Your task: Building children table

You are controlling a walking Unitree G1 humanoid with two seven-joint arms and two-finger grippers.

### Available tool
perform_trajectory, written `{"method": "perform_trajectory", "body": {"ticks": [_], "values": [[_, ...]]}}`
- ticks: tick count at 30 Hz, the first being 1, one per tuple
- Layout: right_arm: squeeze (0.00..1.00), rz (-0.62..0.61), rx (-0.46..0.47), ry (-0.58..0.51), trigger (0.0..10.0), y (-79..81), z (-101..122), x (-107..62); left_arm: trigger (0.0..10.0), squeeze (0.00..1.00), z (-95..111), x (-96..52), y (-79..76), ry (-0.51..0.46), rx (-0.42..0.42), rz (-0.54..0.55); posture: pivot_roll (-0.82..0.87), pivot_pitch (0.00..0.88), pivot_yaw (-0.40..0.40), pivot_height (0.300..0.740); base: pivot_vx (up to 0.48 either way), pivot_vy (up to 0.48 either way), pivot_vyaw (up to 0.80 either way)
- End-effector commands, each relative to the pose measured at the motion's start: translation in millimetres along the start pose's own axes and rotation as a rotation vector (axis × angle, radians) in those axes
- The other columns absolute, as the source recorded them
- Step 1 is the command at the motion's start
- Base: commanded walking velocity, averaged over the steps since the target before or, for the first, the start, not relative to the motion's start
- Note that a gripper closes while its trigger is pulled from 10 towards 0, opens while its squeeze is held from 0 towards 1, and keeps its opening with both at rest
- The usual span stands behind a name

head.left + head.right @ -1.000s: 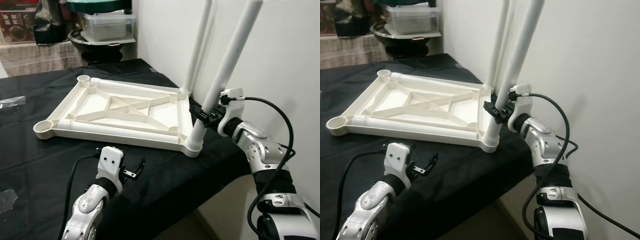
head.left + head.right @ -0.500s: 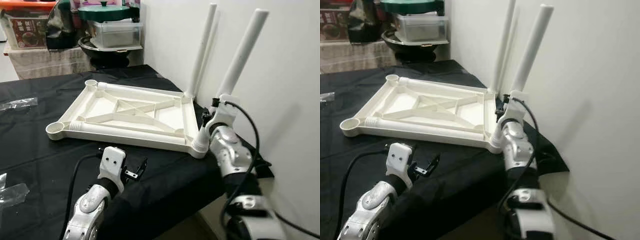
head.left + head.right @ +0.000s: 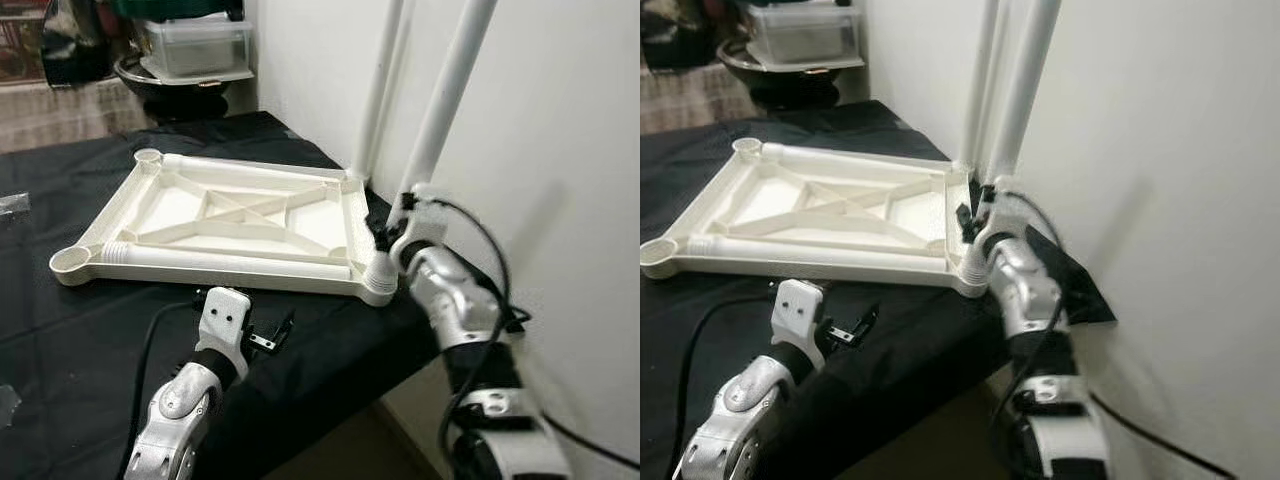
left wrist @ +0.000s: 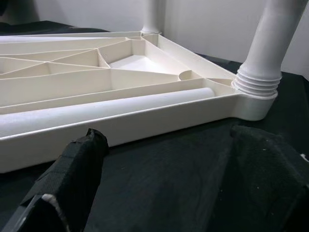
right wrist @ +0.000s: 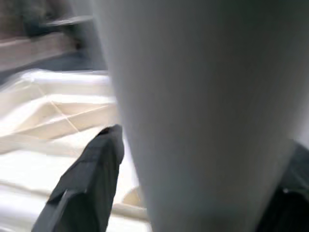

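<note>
Cream ribbed tabletop [image 3: 240, 215] lies inverted; right hand [image 3: 388, 232] grips its near upright leg [image 3: 437, 110], left hand [image 3: 272, 336] spread, unladen.

Both eye views look forward and down from the head onto the black-clothed worktop [image 3: 60, 330], sharing the upturned cream plastic table top with ribbed underside [image 3: 225, 215] and its two upright white tube legs [image 3: 1025, 90]. The left wrist view sits low, just beside that panel's near edge [image 4: 145, 121], facing its corner socket. The right wrist view is pressed close against one blurred leg [image 5: 193, 111].
</note>
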State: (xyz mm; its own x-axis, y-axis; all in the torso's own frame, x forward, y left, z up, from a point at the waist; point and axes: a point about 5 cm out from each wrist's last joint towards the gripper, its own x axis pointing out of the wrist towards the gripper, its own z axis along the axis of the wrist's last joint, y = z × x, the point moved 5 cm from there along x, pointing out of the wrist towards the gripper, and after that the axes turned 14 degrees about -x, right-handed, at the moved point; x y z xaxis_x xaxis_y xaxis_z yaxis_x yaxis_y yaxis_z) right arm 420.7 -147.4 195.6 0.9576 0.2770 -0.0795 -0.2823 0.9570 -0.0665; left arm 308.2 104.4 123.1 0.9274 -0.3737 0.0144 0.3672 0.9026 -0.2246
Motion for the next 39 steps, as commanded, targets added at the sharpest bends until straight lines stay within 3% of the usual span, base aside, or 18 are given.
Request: {"method": "perform_trajectory", "body": {"ticks": [1, 4, 7, 10, 11, 14, 16, 18, 19, 20, 21, 22, 23, 25, 26, 36, 37, 39], "values": [[0.00, 0.083, -0.012, 0.000, 0.0, -4.3, 0.8, -4.3, 10.0, 0.00, -4.7, -0.1, -0.5, 0.018, 0.002, 0.000, 0.09, 0.000, -0.101, 0.740, 0.000, 0.000, 0.00], [0.00, 0.042, -0.028, 0.013, 0.0, -14.5, -0.8, -4.4, 10.0, 0.00, -4.5, 0.1, -0.1, 0.018, 0.002, 0.000, 0.09, 0.000, -0.099, 0.740, 0.000, 0.000, 0.00], [0.00, -0.212, 0.031, 0.076, 0.0, -39.8, -13.0, -1.1, 10.0, 0.00, -4.7, 0.5, 0.2, 0.019, 0.004, -0.001, 0.09, 0.000, -0.093, 0.740, 0.000, 0.000, 0.00], [0.00, -0.349, 0.089, 0.126, 0.0, -43.9, -26.8, -3.4, 10.0, 0.00, -4.9, 0.6, -0.4, 0.021, 0.005, -0.003, 0.09, 0.000, -0.093, 0.740, 0.000, 0.000, 0.00], [0.00, -0.497, 0.170, 0.194, 0.0, -34.9, -47.5, -8.5, 10.0, 0.00, -5.2, 0.6, -0.7, 0.022, 0.006, -0.006, 0.09, 0.000, -0.090, 0.740, 0.000, 0.000, 0.00], [0.00, -0.517, 0.189, 0.210, 0.0, -17.0, -54.3, -9.2, 10.0, 0.00, -5.1, 1.0, -0.6, 0.023, 0.007, -0.006, 0.10, 0.000, -0.089, 0.740, 0.000, 0.000, 0.00], [0.00, -0.494, 0.209, 0.218, 0.0, 12.6, -57.1, -8.2, 10.0, 0.00, -4.4, 1.2, -0.3, 0.023, 0.011, -0.006, 0.11, 0.000, -0.088, 0.740, 0.000, 0.000, 0.00], [0.00, -0.494, 0.209, 0.218, 0.0, 12.6, -57.1, -8.2, 10.0, 0.00, -4.4, 1.2, -0.3, 0.023, 0.011, -0.006, 0.11, 0.000, -0.088, 0.740, 0.000, 0.000, 0.00], [0.00, -0.421, 0.204, 0.230, 1.4, 30.0, -55.8, -4.0, 10.0, 0.00, -3.7, 0.8, 0.4, 0.023, 0.014, -0.006, 0.11, 0.000, -0.090, 0.740, 0.000, 0.000, 0.00], [0.00, -0.421, 0.204, 0.230, 1.4, 30.0, -55.8, -4.0, 10.0, 0.00, -3.7, 0.8, 0.4, 0.023, 0.014, -0.006, 0.11, 0.000, -0.090, 0.740, 0.000, 0.000, 0.00], [0.00, -0.339, 0.166, 0.184, 10.0, 41.7, -44.4, 0.5, 10.0, 0.00, -3.8, -0.2, 2.2, 0.025, 0.017, -0.005, 0.10, 0.000, -0.091, 0.740, 0.000, 0.000, 0.00], [0.00, -0.280, 0.154, 0.143, 10.0, 47.0, -36.0, 2.9, 10.0, 0.00, -3.8, -0.8, 4.0, 0.027, 0.020, -0.002, 0.10, 0.000, -0.093, 0.740, 0.000, 0.000, 0.00], [1.00, -0.243, 0.132, 0.110, 10.0, 42.7, -30.7, 4.1, 10.0, 0.00, -3.7, -1.0, 4.9, 0.027, 0.020, 0.001, 0.10, 0.000, -0.095, 0.740, 0.000, 0.000, 0.00], [1.00, -0.209, 0.092, 0.089, 10.0, 26.6, -26.9, 5.0, 10.0, 0.00, -3.9, -0.8, 4.1, 0.025, 0.018, 0.002, 0.10, 0.000, -0.095, 0.740, 0.000, 0.000, 0.00], [0.07, -0.170, 0.081, 0.080, 10.0, 20.2, -23.8, 5.6, 10.0, 0.00, -4.2, -0.6, 3.0, 0.024, 0.016, 0.001, 0.10, 0.000, -0.095, 0.740, 0.000, 0.000, 0.00], [0.00, 0.118, -0.013, 0.001, 10.0, -10.0, -4.5, -3.7, 10.0, 0.00, -5.6, 0.0, 2.3, 0.027, 0.013, 0.000, 0.09, 0.000, -0.092, 0.740, 0.000, 0.000, 0.00], [0.00, 0.128, -0.028, -0.010, 0.0, -17.2, -3.9, -5.5, 10.0, 0.00, -5.1, 0.8, 2.3, 0.027, 0.014, -0.001, 0.09, 0.000, -0.092, 0.740, 0.000, 0.000, 0.00], [0.00, 0.090, -0.036, 0.009, 0.0, -24.5, -8.2, -4.2, 10.0, 0.00, -4.7, 1.4, 2.1, 0.026, 0.015, -0.003, 0.09, 0.000, -0.093, 0.740, 0.000, 0.000, 0.00]]}}
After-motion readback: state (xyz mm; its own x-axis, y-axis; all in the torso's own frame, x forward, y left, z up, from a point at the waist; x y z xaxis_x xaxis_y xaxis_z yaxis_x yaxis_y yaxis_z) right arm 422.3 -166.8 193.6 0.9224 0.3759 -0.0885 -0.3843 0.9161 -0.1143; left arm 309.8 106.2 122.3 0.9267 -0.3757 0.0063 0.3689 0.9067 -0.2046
